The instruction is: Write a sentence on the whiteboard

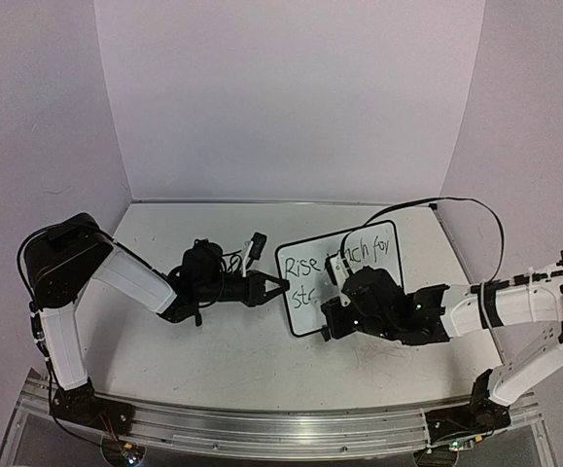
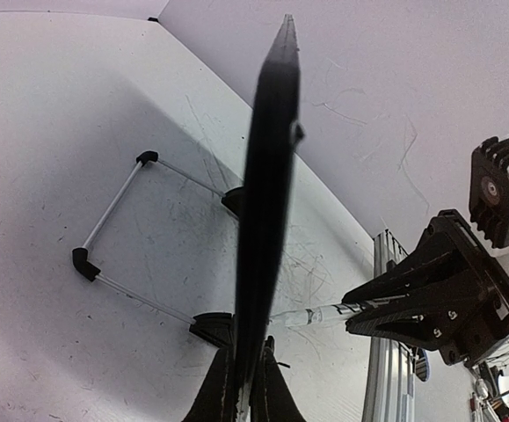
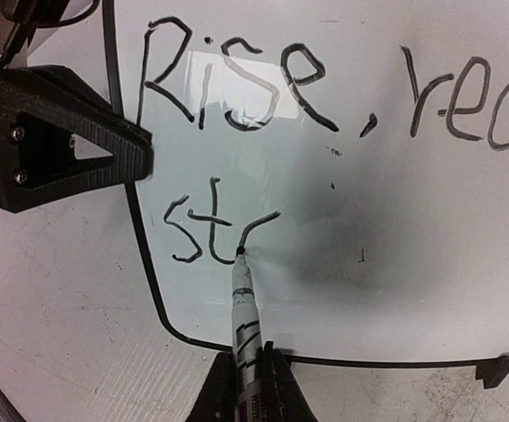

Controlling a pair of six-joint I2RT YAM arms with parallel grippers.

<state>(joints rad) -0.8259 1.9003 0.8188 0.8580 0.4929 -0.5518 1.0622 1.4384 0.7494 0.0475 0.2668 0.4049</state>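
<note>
Sentence (image 3: 236, 79) on second line, at "st" and the start of an "a". Right fingers (image 3: 217, 396) clamped on marker (image 3: 243, 316), tip on whiteboard (image 3: 395, 264). Left fingers (image 2: 217, 397) pinch board edge. Next: continue word rightward, light pressure.

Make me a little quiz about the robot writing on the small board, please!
1. True or false: the left gripper is shut on the edge of the whiteboard.
2. What is the right gripper holding? A) a marker B) an eraser C) a cloth
3. Fill in: the second line of the sentence reads "___" at this moment.
Key: 1 true; 2 A; 3 st, with an "a" just begun.
</note>
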